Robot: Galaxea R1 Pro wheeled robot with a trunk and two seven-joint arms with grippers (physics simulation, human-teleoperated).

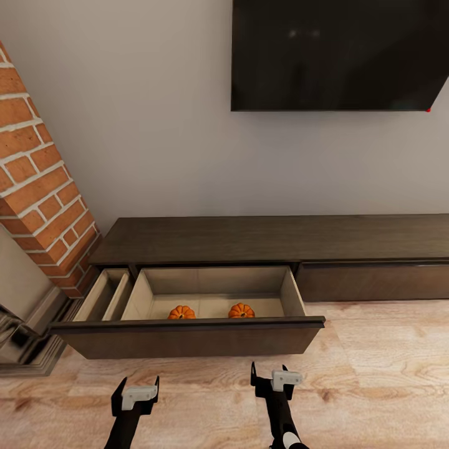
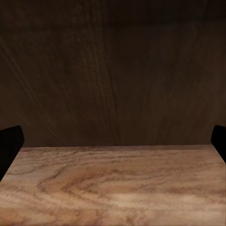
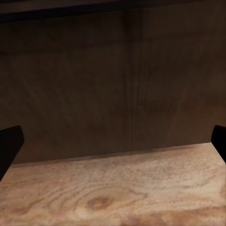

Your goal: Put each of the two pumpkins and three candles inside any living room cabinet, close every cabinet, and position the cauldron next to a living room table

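The long dark-brown cabinet (image 1: pixel 249 240) stands against the pale wall under a black wall screen (image 1: pixel 340 55), and its wide drawer (image 1: pixel 193 337) is pulled out over the wooden floor (image 1: pixel 374 374), showing a pale beige interior. Two small orange pumpkins lie inside, toward the drawer's front: the left pumpkin (image 1: pixel 181 312) and the right pumpkin (image 1: pixel 241 310), apart from each other with bare drawer floor between them, both partly hidden behind the front panel's top edge. A narrower compartment (image 1: pixel 103 296) sits at the drawer's left, next to a red brick column (image 1: pixel 37 181). The cabinet's right drawer front (image 1: pixel 374 280) is flush and shut. Both arms reach forward low, just short of the open drawer's front. The left gripper (image 1: pixel 136 386) has its dark fingers spread wide with nothing between them; in the left wrist view its fingertips (image 2: pixel 10 143) stand at the picture's two edges, facing the dark wood panel (image 2: pixel 113 70) above the floor boards. The right gripper (image 1: pixel 269 374) is likewise spread wide and empty, its fingertips (image 3: pixel 9 143) framing the same dark drawer front (image 3: pixel 113 80) close ahead.
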